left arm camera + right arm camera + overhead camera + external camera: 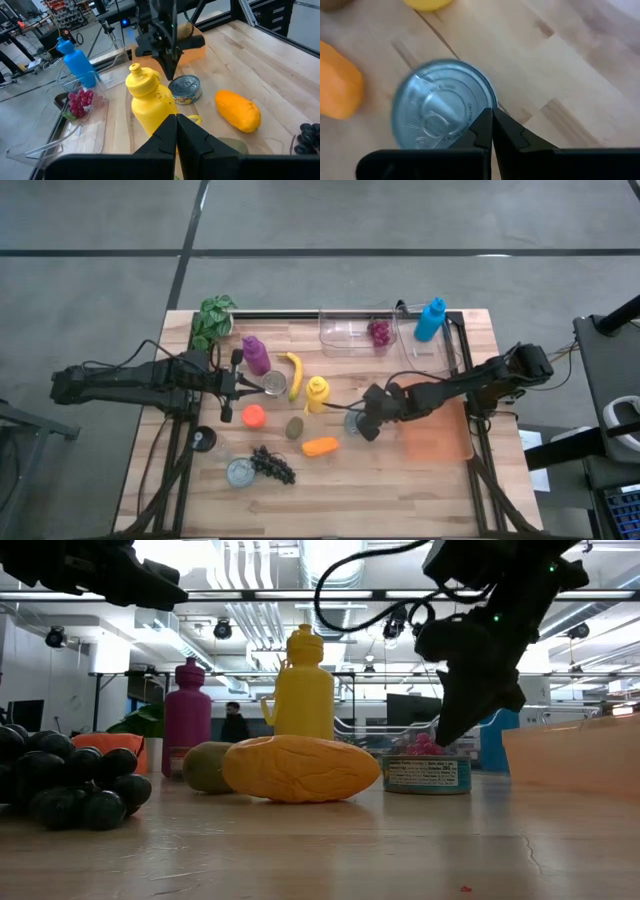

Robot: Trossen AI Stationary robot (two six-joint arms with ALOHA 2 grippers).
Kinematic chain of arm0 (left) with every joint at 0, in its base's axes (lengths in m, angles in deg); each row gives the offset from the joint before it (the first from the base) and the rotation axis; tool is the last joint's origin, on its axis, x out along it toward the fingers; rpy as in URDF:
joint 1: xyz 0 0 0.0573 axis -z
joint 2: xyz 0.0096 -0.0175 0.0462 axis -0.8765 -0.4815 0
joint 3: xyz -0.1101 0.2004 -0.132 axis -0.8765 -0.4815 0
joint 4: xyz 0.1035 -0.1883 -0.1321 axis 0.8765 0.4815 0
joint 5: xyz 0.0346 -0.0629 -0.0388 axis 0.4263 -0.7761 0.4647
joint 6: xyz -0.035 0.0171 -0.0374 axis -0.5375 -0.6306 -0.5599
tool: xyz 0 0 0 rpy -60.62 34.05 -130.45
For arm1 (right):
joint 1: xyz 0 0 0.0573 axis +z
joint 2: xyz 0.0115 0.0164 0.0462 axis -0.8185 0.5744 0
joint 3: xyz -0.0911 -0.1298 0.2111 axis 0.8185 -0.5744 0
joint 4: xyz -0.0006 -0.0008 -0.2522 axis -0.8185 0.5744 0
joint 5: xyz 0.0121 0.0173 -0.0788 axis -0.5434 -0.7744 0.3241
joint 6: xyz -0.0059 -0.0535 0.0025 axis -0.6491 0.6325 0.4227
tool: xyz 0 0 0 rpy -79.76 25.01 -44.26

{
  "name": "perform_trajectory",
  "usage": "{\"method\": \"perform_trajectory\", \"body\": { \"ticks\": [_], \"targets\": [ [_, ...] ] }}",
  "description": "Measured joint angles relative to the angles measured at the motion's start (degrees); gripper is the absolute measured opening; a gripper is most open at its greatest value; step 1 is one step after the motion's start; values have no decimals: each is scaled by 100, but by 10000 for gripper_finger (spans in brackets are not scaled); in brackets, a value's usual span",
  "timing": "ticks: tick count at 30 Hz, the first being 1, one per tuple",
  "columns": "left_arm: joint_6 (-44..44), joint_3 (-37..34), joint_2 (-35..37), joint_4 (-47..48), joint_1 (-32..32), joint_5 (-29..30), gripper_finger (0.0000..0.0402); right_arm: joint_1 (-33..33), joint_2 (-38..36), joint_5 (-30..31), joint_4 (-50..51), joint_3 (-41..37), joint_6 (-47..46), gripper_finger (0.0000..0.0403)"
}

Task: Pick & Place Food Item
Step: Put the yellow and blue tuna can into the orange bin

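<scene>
The wooden desk (420,480) carries an orange tray (437,440) at its right side. The left arm's jaws (226,384) wait pressed together near the purple bottle (255,355). The right arm's jaws (366,426), also pressed together and holding nothing, hang just above the tin can (185,89), which stands beside the yellow bottle (145,98) and near the orange mango (238,110).

**Where things sit on your table**

Your can (355,423) sits mid-table, right of the squeeze bottle (317,393) and behind the mango (320,446). The right gripper (372,423) hangs just above it. The tray (345,332) lies at the far edge, grapes (380,332) inside.
</scene>
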Motion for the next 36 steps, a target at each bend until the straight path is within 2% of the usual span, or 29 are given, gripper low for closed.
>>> {"method": "perform_trajectory", "body": {
  "ticks": [4,36],
  "targets": [
    [-5,0,0,11,0,0,10,4,163,-6,-4,44,39,8],
    [-39,0,0,85,2,-7,10,2,93,29,118,33,-264,8]
  ]
}}
